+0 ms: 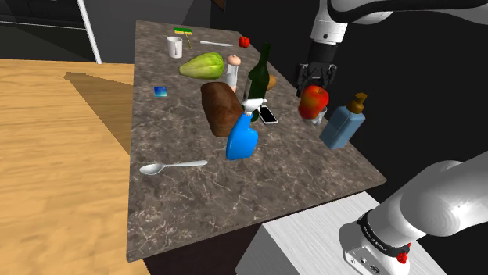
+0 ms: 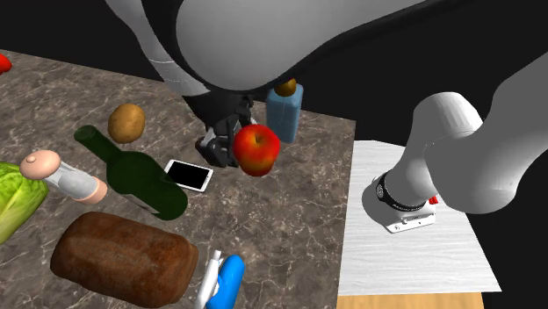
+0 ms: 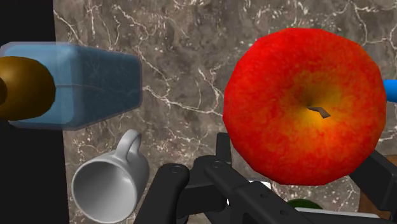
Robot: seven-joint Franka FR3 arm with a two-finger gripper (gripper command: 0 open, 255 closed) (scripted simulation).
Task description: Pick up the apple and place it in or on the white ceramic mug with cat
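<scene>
Red, shading to yellow near its stem, the apple (image 1: 314,101) hangs above the brown-grey marble tabletop (image 1: 195,203), clasped by the black gripper (image 1: 317,80). In the wrist view the two fingers (image 3: 222,153) stand wide apart and press the fruit from either side, so the jaws are closed only as far as the apple's width allows. The second exterior view shows the apple clear of the surface, with the gripper's body just behind it.

A pale mug (image 3: 105,188) stands upright on the table with its mouth open to the wrist camera and its handle turned toward the blue bottle (image 3: 76,83). It sits near the table's edge, just beside that brown-capped bottle. From the wrist camera the mug lies off to one side of the apple, not under it. In the shoulder view its rim peeks out just under the fruit.

A white phone (image 2: 188,175) lies flat near the gripper, and beyond it lies a dark green bottle (image 2: 132,171).
</scene>
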